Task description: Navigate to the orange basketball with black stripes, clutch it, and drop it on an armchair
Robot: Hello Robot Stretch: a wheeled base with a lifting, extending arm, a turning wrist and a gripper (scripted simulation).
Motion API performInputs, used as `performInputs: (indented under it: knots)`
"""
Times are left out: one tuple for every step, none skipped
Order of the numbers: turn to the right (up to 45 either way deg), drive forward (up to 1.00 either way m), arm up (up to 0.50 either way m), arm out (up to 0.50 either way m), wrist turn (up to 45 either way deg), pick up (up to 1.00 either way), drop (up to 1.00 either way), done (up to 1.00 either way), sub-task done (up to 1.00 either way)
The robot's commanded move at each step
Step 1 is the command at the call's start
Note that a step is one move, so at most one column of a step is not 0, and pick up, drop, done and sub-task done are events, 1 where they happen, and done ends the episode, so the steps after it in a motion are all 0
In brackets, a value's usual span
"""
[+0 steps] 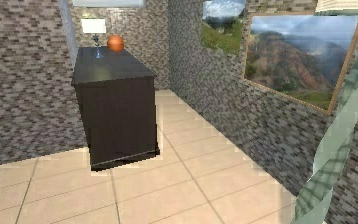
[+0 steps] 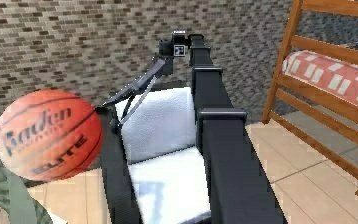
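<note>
Hanging at the far end of the pincer (image 2: 112, 108), clear of the floor, the orange basketball with black stripes and black lettering (image 2: 47, 135) is held at the arm side view's left; whether the pincer is spread or pressed together cannot be told. Near it, beside the dark square arm (image 2: 222, 150), lies a pale grey cushioned seat (image 2: 162, 135). Farther right stands a wooden bunk bed with a red checked mattress (image 2: 327, 75).

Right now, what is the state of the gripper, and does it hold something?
Gripper: it holds the orange basketball, which hangs free at its far end; more of its state cannot be told.
</note>
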Motion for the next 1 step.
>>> performInputs:
  knots:
    - [0.0,0.00,0.00,0.00,45.0,0.00,0.00,0.00,0.00]
